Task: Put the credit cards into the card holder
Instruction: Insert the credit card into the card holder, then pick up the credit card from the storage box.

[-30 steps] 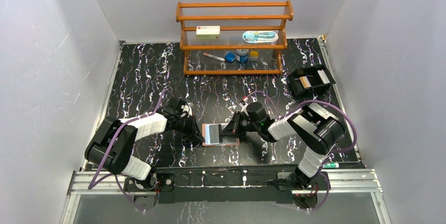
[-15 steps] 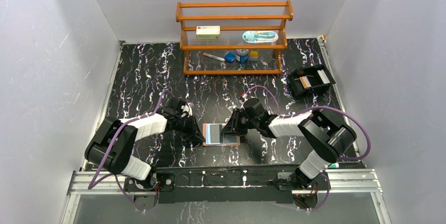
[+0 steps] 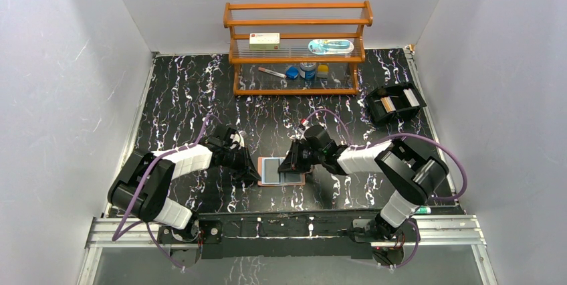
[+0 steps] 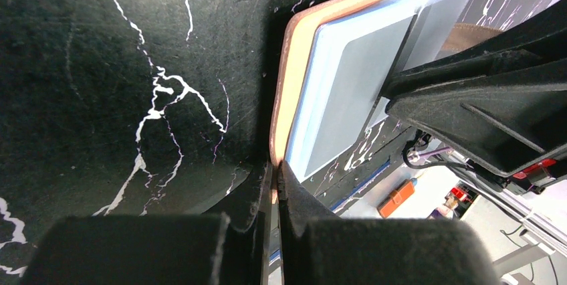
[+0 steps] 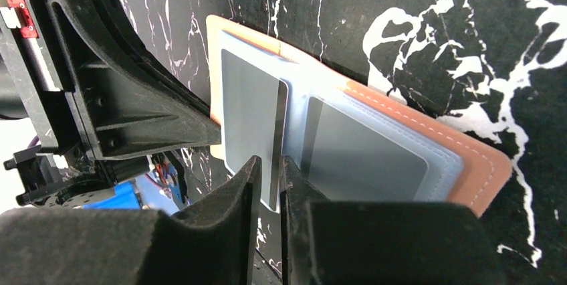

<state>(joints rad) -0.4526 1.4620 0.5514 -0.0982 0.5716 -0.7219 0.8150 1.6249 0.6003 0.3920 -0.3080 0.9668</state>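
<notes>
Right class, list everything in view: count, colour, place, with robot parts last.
table: one, black marbled, under everything
wallet: one, tan, open, front centre
card: one, grey, at wallet's sleeves
tray: one, black, right rear
spare cards: several, whitish, in tray
rack: one, orange wood, rear
box: one, white-red, middle shelf
pack: one, bluish, middle shelf
small items: four, mixed, lower shelf
left tool: one, black, shut on wallet's edge
right tool: one, black, part open at card's edge

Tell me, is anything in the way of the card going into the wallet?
Nothing I can see. The credit card already looks partway inside a clear sleeve of the card holder, with the right hand at its edge.
</notes>
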